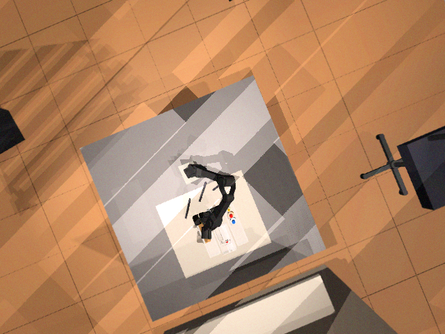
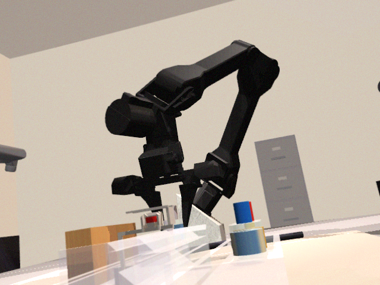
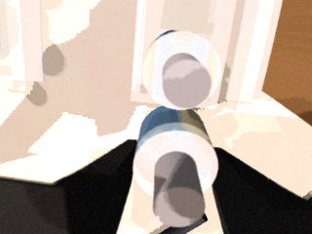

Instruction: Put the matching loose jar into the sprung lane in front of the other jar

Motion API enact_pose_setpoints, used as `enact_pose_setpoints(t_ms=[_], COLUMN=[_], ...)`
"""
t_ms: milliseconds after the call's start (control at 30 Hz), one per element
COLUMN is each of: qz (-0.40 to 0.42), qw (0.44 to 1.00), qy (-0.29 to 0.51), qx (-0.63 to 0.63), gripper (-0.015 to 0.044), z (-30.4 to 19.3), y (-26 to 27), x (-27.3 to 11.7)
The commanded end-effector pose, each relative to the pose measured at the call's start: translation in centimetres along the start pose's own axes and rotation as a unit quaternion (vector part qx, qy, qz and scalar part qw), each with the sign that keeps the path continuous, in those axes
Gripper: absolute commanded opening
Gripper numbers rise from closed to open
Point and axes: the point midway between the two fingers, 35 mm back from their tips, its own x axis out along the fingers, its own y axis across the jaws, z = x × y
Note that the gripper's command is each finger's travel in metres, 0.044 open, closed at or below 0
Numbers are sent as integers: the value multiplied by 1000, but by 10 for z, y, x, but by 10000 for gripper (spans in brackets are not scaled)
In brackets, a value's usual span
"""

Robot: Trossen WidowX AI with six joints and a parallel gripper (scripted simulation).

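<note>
My gripper [image 2: 173, 218] [image 3: 174, 151] points down and is shut on a jar [image 3: 146, 168] with a white top, a blue and tan body and a grey knob. The held jar is upright at the front end of a clear-walled lane [image 3: 138, 54]. Its height above the table cannot be told. A like jar [image 3: 186, 80] with a grey knob stands inside that lane near the front stop, straight behind the held one in the wrist view. The pusher plate cannot be made out. In the exterior view the lane parts and fingers hide most of the held jar.
An orange-brown block [image 1: 207, 240] [image 2: 79, 254] [image 3: 298, 49] is beside the lane. A red-marked jar [image 1: 227, 241] [image 2: 151, 218] is in the neighbouring lane. Loose jars with blue [image 1: 233, 221] [image 2: 242, 212], red [image 1: 231, 216] and yellow [image 1: 229, 209] tops stand farther aside. Dark rods [image 1: 188, 208] [image 1: 203, 191] lie towards the arm's base.
</note>
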Motion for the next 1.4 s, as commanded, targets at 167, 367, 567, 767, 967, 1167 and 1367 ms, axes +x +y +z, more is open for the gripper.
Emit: enact_pose_setpoints(t_ms=[167, 367, 567, 767, 967, 1167, 1367], qz=[1, 1, 1, 1, 1, 1, 1], qw=[1000, 1000, 1000, 1000, 1000, 1000, 1000], qy=[-3, -3, -3, -3, -3, -3, -3], qx=[1, 1, 1, 0, 0, 0, 0], gripper=[0, 0, 0, 0, 0, 0, 0], z=[6, 8, 11, 14, 16, 19, 21], y=[1, 1, 1, 1, 1, 1, 1], x=[-1, -1, -1, -2, -2, -2, -2])
